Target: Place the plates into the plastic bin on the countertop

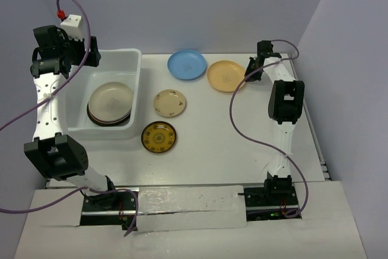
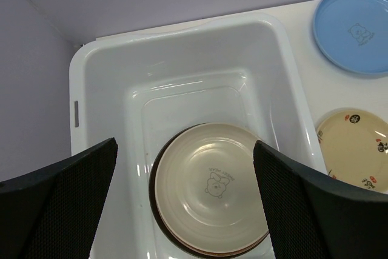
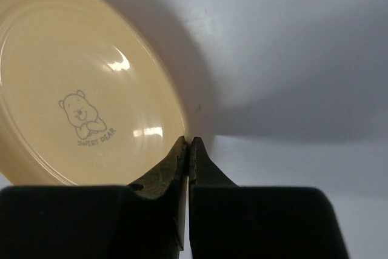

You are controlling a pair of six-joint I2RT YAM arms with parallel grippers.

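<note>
Since the right claw shows its two fingers pressed flat together at the very rim of the orange plate, the main risk is an empty grip. A lift from here could leave the plate on the worktop. It could also nudge the plate away from the tips toward the wall beyond them.

Even if a sliver of rim is caught, so shallow a pinch on a smooth, glossy edge would probably let the plate swing down and slip free. The bin lies well off to this claw's left, past the blue plate. A drop on the way could land on that plate, the flowered cream plate or the dark gold plate.

The right claw is shut tight, with no gap visible between its fingers. Its tips touch or sit just beside the orange plate's rim; I cannot tell whether any rim is pinched between them.

The left claw stands wide open and empty, hanging over the bin. A stack of plates lies directly beneath it, a cream one on top.
</note>
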